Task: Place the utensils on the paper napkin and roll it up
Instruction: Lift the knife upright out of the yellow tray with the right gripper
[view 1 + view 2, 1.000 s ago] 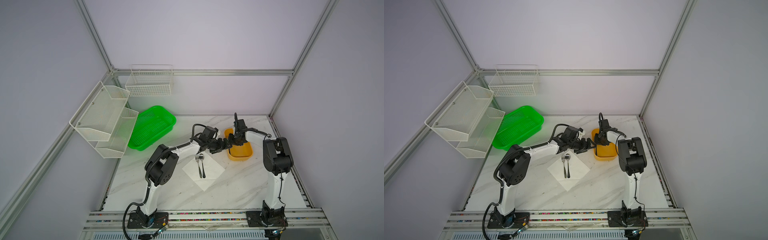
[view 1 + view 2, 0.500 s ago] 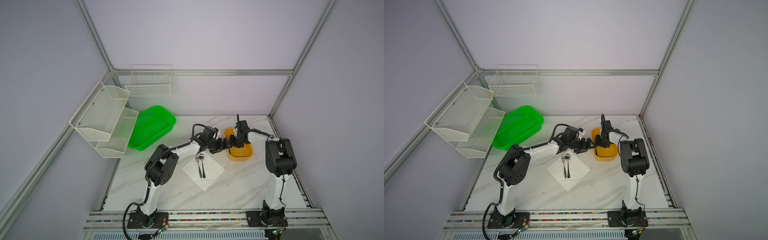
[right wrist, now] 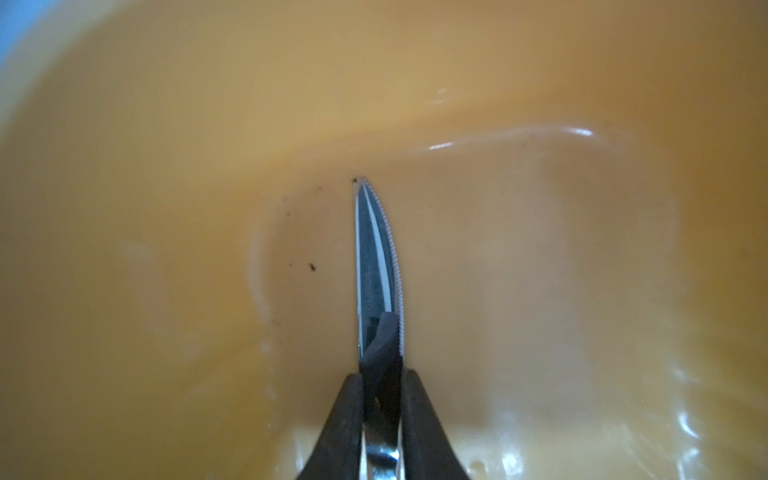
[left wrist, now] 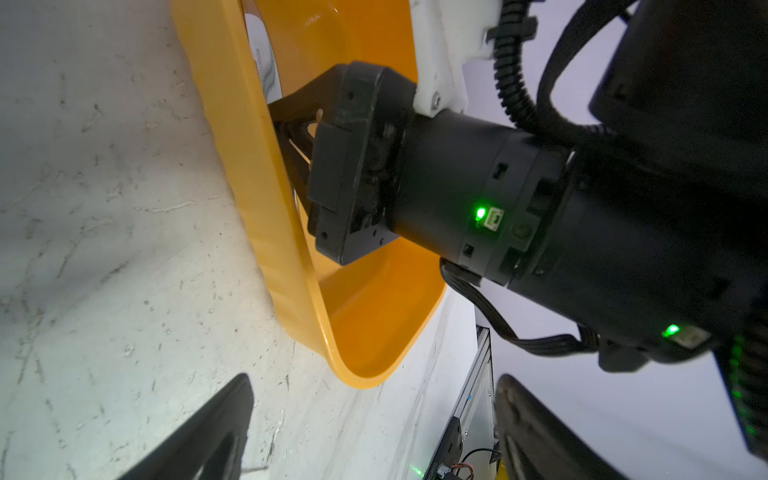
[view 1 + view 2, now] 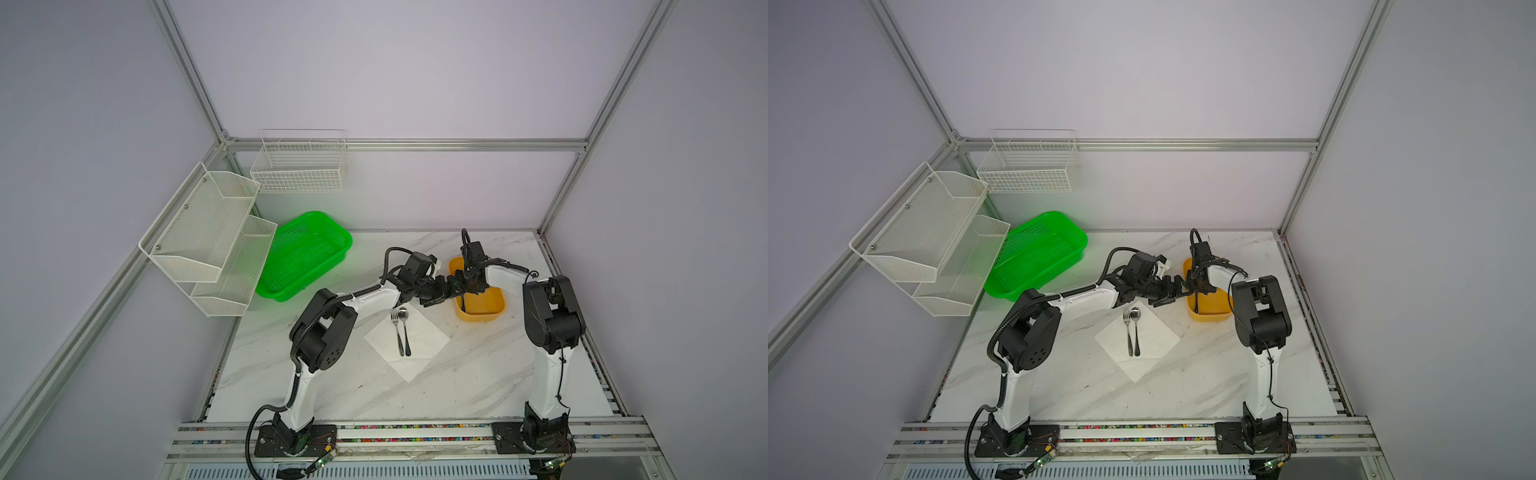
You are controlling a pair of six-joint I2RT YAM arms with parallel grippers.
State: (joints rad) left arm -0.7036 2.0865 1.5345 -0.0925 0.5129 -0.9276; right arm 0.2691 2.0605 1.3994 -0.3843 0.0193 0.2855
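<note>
The right gripper (image 3: 381, 376) is down inside the yellow tub (image 5: 482, 316). Its jaws are pinched almost together on the blade of a serrated table knife (image 3: 376, 257), which stands on edge between them. The knife's tip points at the tub's floor, and I can't make out whether it touches. The left gripper (image 4: 374, 386) hangs just outside the tub's long wall, low over the marbled table (image 5: 478, 374), with its jaws spread wide and nothing between them. The paper napkin (image 5: 419, 353) lies flat and unrolled on the table near the tub, on the same side as the left gripper. On it rest a fork (image 5: 397, 336) and a spoon (image 5: 405, 332), side by side and nearly touching. Their heads are at the end nearer the tub, and their handles run away from it.
</note>
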